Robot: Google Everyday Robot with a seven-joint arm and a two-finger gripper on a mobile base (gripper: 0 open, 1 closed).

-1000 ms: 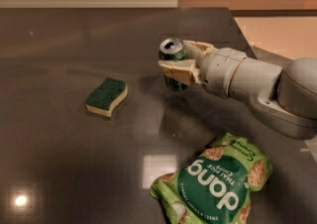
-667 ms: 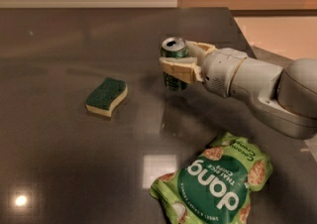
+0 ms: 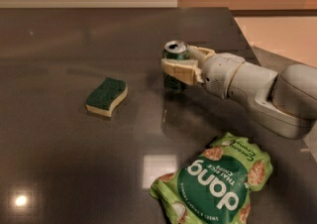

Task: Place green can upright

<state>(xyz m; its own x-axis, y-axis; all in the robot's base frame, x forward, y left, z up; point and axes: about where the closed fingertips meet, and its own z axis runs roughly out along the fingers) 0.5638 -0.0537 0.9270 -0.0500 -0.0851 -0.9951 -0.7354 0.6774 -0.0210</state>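
**Inspector:** Status of the hand (image 3: 177, 59)?

**Assessor:** It sits right of centre in the upper half of the frame. Its two cream fingers are closed on the small dark green metal drink can (image 3: 173, 83), one across the near side and one behind. The pale grey arm (image 3: 257, 89) reaches in from the right edge.

**Inspector:** And the can itself?

**Assessor:** Upright, with the silver pull-tab end uppermost. Its base appears to be at the dark glossy tabletop (image 3: 74, 158), but contact cannot be confirmed, since only a reflection shows beneath it.

**Inspector:** Hazards from here?

**Assessor:** Three are judged.
- **Early release:** if any gap remains under the base, the can would drop, and a light can on a slick surface may rock over.
- **Uneven opening:** if one finger parts later than the other, it would drag the can sideways and could tip it.
- **Withdrawal:** the fingers wrap the upper body, so a retreat toward the right before they are clear would catch the can and topple it.

**Inspector:** Neighbouring items?

**Assessor:** Low risk. The green-topped yellow sponge (image 3: 106, 96) lies well apart, left of centre. The large green crinkled chips bag (image 3: 215, 186) lies at lower right, below the arm, and a low sweep of the arm could brush it.
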